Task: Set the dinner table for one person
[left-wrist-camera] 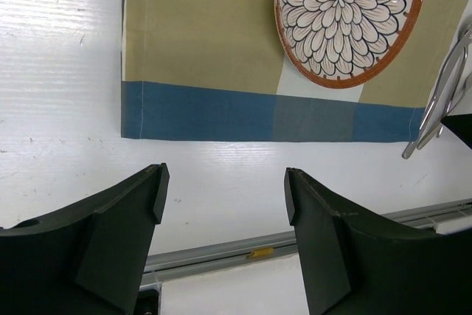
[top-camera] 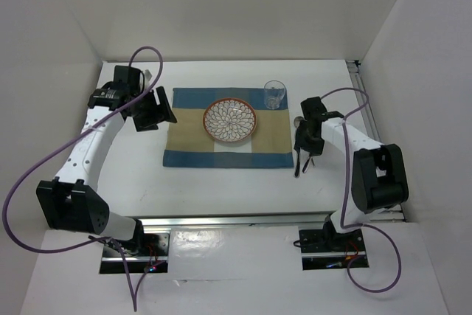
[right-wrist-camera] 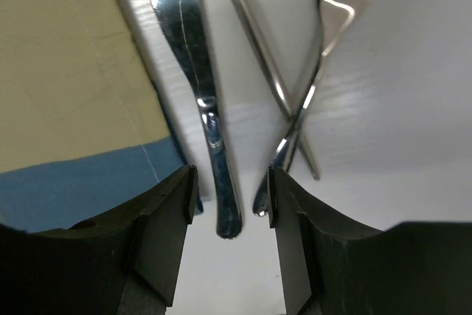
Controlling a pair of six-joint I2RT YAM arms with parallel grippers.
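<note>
Setting for one, part laid. Surface [top-camera: 221, 189]: white, carries all the items. Placemat [top-camera: 184, 154]: blue and tan, flat at the middle of the surface, edges square to it. Plate [top-camera: 231, 120]: floral pattern with a rust rim, on the placemat just toward its far edge. Glass [top-camera: 274, 94]: clear, upright on the far right corner of the placemat. Cutlery [top-camera: 301, 154]: three pieces bunched on the bare surface just off the placemat's right edge. The fork [right-wrist-camera: 324, 42] is crossed by a thin piece. A broader piece [right-wrist-camera: 184, 49], knife or spoon, cannot tell which, lies along the placemat's edge. Left hand [left-wrist-camera: 225, 186]: released, fingers wide, grasping nothing, held above the surface near the placemat's left edge. Right hand [right-wrist-camera: 230, 193]: low over the cutlery, fingers apart on either side of the broader piece's handle end and not clenched on it. Judged status: placemat, plate and glass done. The cutlery remains to be separated and laid straight beside the plate, the fork probably along the placemat's left edge.
</note>
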